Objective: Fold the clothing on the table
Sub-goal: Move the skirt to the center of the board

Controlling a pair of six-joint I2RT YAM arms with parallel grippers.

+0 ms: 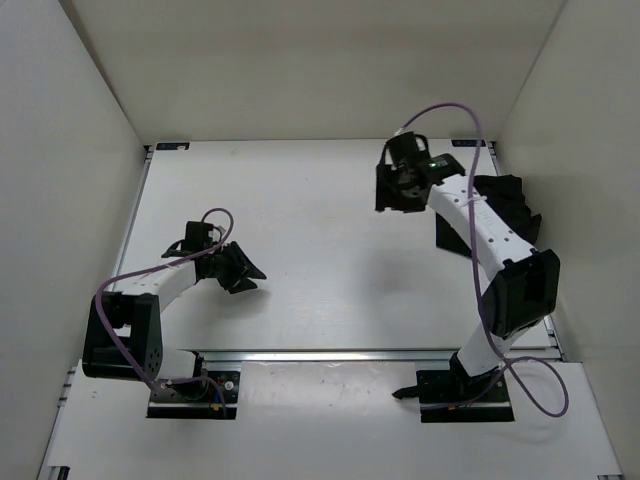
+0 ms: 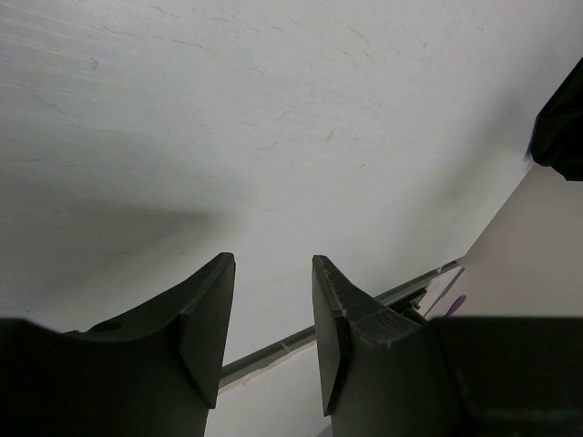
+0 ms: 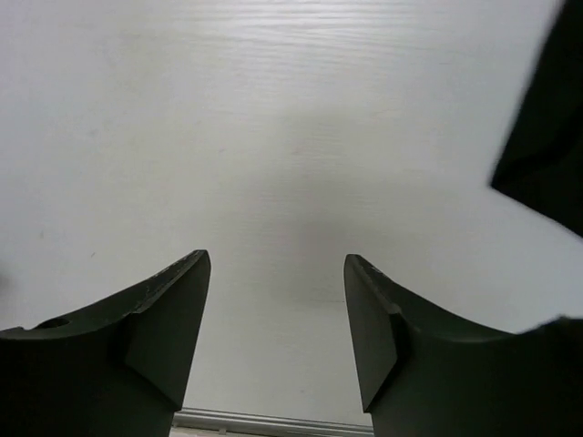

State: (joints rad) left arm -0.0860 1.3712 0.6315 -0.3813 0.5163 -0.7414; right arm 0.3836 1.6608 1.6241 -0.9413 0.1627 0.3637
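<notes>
**Here: two open grippers, and a black cloth by the right wall**

We see a flat white table (image 1: 300, 200) with tall white walls (image 1: 60, 150) around it. A metal rail (image 1: 350, 354) runs along the near edge.

The left arm is bent low on the left side. Its left gripper (image 1: 252, 280) points toward the middle of the table. From the left wrist, we see its jaws partly open, with only bare table between them.

The right arm reaches far up the right side. The right gripper (image 1: 398, 200) hangs over the far part of the table, tipped down. Its jaws stand wide apart and hold nothing.

The clothing (image 1: 505, 200) is a dark, rumpled heap near the right wall. It lies under the right arm, to the right of the right gripper and not between its jaws. It is well apart from the left gripper.
</notes>
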